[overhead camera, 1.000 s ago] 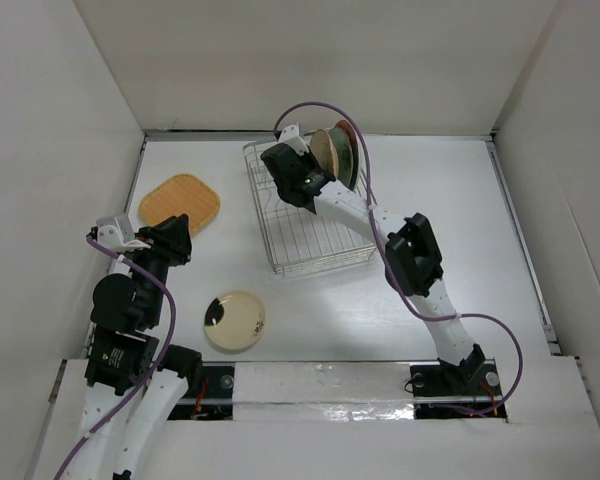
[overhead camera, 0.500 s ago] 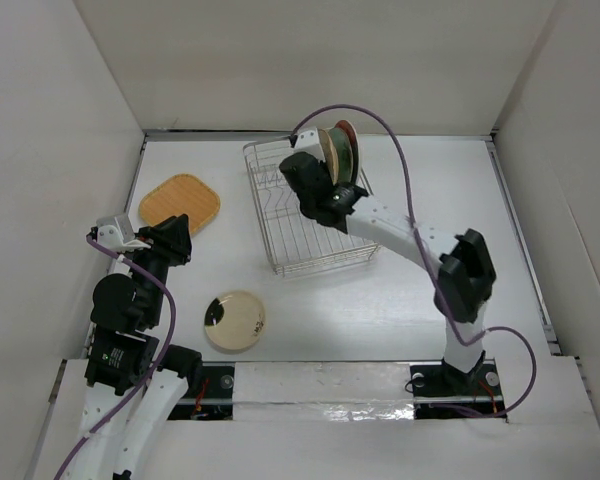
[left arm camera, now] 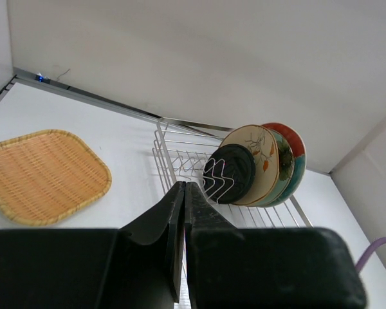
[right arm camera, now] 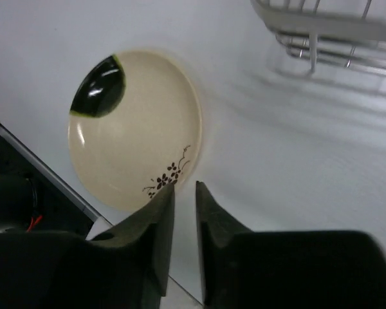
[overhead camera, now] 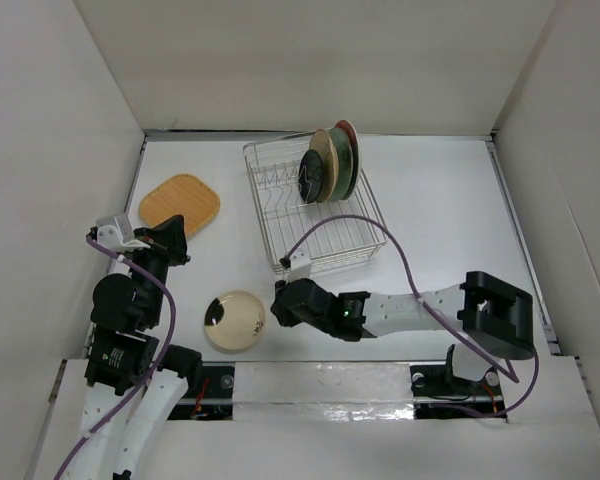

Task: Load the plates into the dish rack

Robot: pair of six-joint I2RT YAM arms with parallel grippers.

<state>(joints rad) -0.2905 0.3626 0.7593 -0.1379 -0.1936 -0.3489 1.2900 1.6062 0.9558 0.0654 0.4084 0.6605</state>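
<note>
Since the pale yellow plate [right arm camera: 135, 129] lies flat on the table [right arm camera: 296, 148] just beyond the right tool [right arm camera: 180, 193], its rim at the narrowly parted, empty tips, that arm sits nearer than the left tool [left arm camera: 184, 193], pinched closed.

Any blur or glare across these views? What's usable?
Right wrist: dish rack smeared by motion blur, streaks across the table; pale yellow plate softer but readable, glare spot on its black mark. Left wrist: racked plates crisp, left gripper a dark near silhouette. Top external: even light, soft shadows, sheen on the shiny strip by the bases.
</note>
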